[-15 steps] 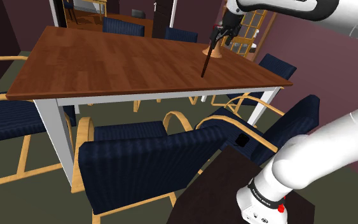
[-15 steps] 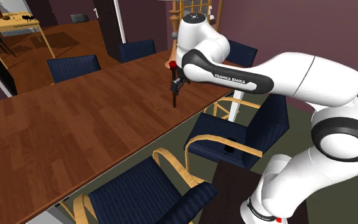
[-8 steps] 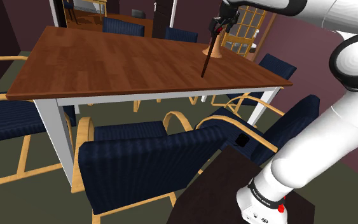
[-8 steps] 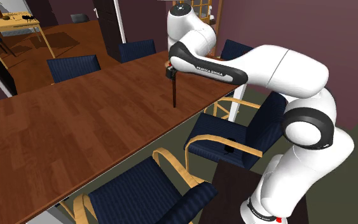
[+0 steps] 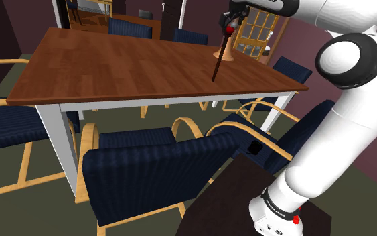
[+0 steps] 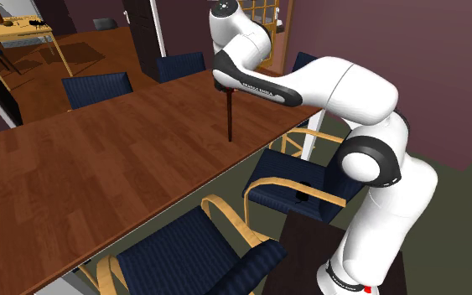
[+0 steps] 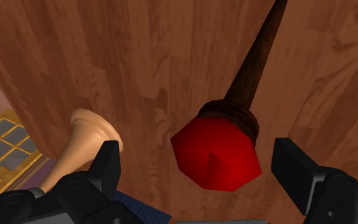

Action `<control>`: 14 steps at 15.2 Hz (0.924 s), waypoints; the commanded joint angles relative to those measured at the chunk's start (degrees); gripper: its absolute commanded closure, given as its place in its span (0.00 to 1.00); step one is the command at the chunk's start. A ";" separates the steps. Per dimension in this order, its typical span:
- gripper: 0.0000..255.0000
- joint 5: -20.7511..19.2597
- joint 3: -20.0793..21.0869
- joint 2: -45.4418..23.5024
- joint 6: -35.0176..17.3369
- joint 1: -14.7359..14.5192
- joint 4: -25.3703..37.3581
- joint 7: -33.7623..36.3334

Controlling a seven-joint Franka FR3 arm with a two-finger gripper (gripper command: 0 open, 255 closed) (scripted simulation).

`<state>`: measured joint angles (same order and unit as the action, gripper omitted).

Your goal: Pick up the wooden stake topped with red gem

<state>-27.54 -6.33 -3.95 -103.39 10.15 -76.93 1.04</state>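
A dark wooden stake (image 5: 219, 62) stands leaning on the brown wooden table (image 5: 113, 67), near the near edge, towards the right end in the shoulder view. Its red gem (image 5: 229, 31) is at the top end. My black gripper (image 5: 227, 24) hangs right over the gem. In the wrist view the gripper (image 7: 198, 156) is open: the left finger (image 7: 106, 167) and the right finger (image 7: 293, 170) stand wide on either side of the gem (image 7: 217, 153) without touching it. The shaft (image 7: 255, 67) runs away from the gem down to the tabletop. In the second exterior view the stake (image 6: 229, 117) shows below the arm's white link.
A tan turned wooden piece (image 5: 225, 53) stands on the table just behind the stake, close to the left finger (image 7: 91, 137). Blue chairs with pale wooden arms (image 5: 146, 167) ring the table. The table's near edge (image 6: 251, 155) runs close by the stake.
The gripper has climbed along the stake from its upper shaft to just above the gem, and the arm's upper links swung over. The stake stayed where it stood.
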 commanded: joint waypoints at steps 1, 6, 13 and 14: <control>0.00 -0.39 -0.02 0.51 -1.50 0.00 -2.10 0.81; 0.00 -0.91 -0.06 1.75 -4.25 0.04 -6.40 2.22; 1.00 -0.92 -0.04 1.65 -4.28 0.02 -6.36 2.29; 1.00 -0.91 -0.05 1.60 -4.26 0.03 -6.28 2.25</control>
<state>-28.45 -6.37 -2.30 -107.68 10.17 -83.14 3.29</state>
